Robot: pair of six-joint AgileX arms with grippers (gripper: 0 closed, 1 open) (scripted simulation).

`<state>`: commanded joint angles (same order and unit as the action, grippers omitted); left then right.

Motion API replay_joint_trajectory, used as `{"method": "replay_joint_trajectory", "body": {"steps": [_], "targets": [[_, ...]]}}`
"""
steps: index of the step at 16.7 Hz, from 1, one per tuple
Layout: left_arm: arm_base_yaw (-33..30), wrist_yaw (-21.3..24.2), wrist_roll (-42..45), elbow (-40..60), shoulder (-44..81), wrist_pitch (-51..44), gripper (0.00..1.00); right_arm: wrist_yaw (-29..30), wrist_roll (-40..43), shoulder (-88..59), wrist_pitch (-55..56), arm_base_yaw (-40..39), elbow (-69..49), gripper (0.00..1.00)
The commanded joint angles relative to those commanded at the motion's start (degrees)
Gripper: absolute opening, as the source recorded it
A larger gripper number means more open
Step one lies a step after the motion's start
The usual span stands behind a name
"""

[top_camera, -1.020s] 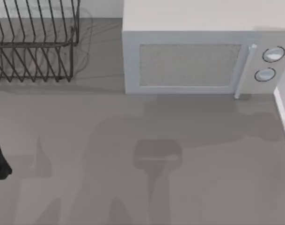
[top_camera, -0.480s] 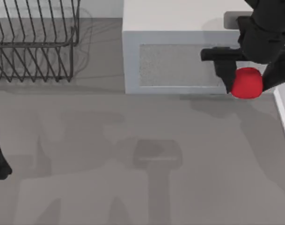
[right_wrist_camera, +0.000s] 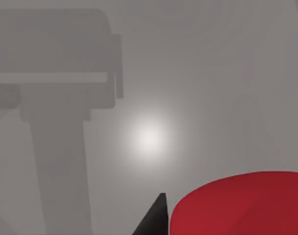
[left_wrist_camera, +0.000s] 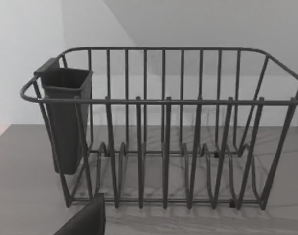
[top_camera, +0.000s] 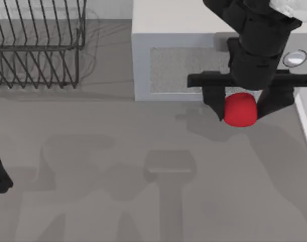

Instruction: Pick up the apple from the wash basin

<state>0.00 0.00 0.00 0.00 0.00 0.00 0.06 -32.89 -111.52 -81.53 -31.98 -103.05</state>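
Right gripper (top_camera: 239,107) carries the small bright-red rounded apple (top_camera: 240,110).

Its dark fingers pinch the apple from both sides, keeping it aloft before the white microwave (top_camera: 193,55); left arm parked at the table's left edge.

A grey table (top_camera: 93,151) fills the frame. A wire rack (top_camera: 37,50) sits upper left, a white microwave (top_camera: 193,65) upper right, pale wall behind.
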Motion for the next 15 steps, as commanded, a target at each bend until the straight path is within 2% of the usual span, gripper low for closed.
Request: {"method": "replay_joint_trajectory", "body": {"steps": [4, 9, 15], "targets": [[0.0, 0.0, 0.0, 0.0, 0.0, 0.0, 1.0, -0.04, -0.79, -0.09, 2.15, -1.28, 1.88, 0.0], [0.0, 0.0, 0.0, 0.0, 0.0, 0.0, 1.0, 0.49, -2.79, 0.14, 13.05, -4.03, 11.12, 0.0], [0.0, 0.0, 0.0, 0.0, 0.0, 0.0, 1.0, 0.11, -0.58, -2.59, 23.2, -0.82, 20.41, 0.0]]}}
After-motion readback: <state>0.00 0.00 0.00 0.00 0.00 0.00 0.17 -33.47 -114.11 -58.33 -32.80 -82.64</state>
